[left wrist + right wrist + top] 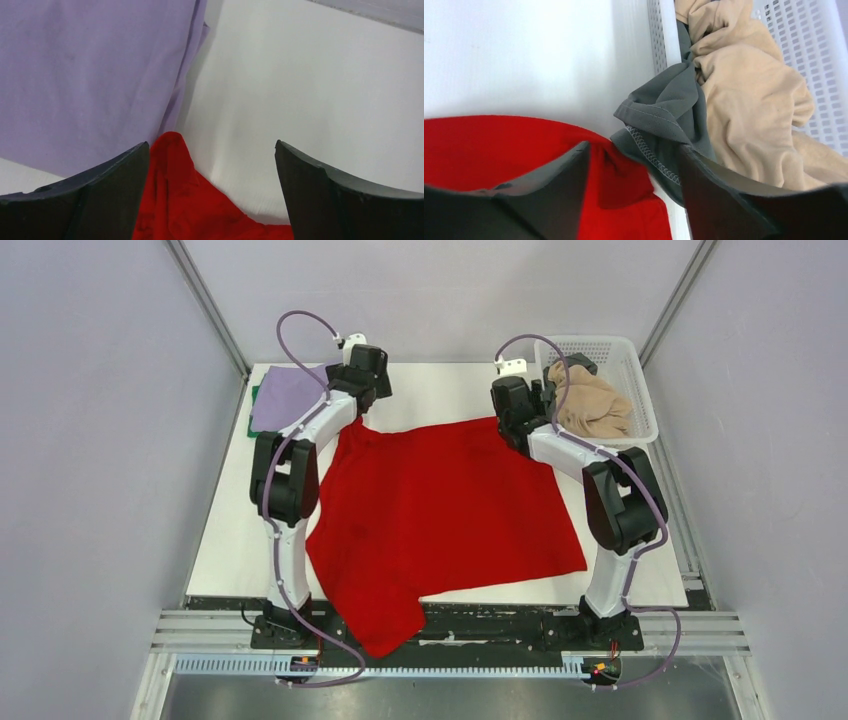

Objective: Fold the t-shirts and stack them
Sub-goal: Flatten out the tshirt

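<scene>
The bright red t-shirt point(440, 500) lies spread flat across the table, with one sleeve hanging over the near edge. The pale lilac t-shirt point(285, 395) lies folded at the back left on top of the green one point(254, 412), of which only an edge shows. My left gripper point(366, 408) is open over the red shirt's far left corner. In the left wrist view the red tip point(175, 200) lies between the wide jaws point(212, 145), beside the lilac shirt point(85, 75). My right gripper point(515, 430) is open at the far right corner, with red cloth point(624, 180) between its jaws point(634, 147).
The white lattice basket point(640, 390) stands at the back right and holds a beige cloth point(595, 405) and a grey cloth point(669, 120). The grey cloth hangs over the basket's rim point(654, 30) and touches the right finger. Bare white table point(300, 90) lies behind the red shirt.
</scene>
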`<state>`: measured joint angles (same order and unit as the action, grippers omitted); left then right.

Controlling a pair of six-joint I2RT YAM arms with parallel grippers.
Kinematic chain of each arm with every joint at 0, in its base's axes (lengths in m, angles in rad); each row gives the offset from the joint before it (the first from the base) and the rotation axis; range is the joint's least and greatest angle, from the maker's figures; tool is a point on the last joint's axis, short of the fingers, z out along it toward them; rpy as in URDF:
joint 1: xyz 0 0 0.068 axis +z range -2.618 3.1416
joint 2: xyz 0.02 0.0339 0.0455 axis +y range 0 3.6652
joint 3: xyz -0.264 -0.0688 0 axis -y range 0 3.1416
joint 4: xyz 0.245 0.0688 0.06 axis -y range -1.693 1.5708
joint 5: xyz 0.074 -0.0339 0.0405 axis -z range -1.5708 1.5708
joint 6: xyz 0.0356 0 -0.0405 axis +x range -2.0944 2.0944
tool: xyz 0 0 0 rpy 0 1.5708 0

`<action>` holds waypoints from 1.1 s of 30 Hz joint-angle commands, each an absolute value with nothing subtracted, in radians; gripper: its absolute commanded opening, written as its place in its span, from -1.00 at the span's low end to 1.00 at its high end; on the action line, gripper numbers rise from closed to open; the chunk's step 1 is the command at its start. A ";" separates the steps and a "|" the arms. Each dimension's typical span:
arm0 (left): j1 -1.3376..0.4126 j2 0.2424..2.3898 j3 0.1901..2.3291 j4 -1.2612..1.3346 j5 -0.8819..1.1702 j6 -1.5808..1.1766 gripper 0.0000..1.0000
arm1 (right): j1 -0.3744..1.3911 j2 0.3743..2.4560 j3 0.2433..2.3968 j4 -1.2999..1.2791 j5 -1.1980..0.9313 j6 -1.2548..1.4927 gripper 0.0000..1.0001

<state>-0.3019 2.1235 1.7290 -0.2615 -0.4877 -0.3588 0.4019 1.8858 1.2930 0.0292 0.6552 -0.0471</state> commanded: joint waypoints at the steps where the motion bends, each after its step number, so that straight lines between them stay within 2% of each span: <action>1: -0.297 2.106 1.813 -0.333 -0.410 -0.401 0.99 | 0.399 1.863 1.335 0.044 0.612 -0.057 0.62; 2: -0.298 2.086 1.799 -0.333 -0.390 -0.406 0.99 | 0.399 1.852 1.324 0.046 0.586 -0.055 0.92; 3: -0.297 2.059 1.784 -0.334 -0.370 -0.414 0.99 | 0.398 1.838 1.311 0.046 0.558 -0.050 0.96; 10: -0.304 1.814 1.518 -0.298 -0.259 -0.497 0.99 | 0.399 1.760 1.207 0.083 0.286 -0.014 0.96; 14: -0.319 1.696 1.306 -0.213 -0.157 -0.546 0.99 | 0.399 1.791 1.200 0.087 0.292 -0.002 0.96; 18: -0.323 1.674 1.211 -0.184 -0.138 -0.587 0.99 | 0.399 1.832 1.208 0.088 0.268 -0.002 0.96; 33: -0.322 1.947 1.360 -0.182 -0.138 -0.613 0.99 | 0.399 1.883 1.056 0.131 0.321 0.079 0.96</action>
<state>-0.3222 1.9083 1.2949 -0.2218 -0.1509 -0.5674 0.4000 1.8645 1.0809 0.0967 0.2729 0.0452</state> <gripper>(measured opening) 0.994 0.979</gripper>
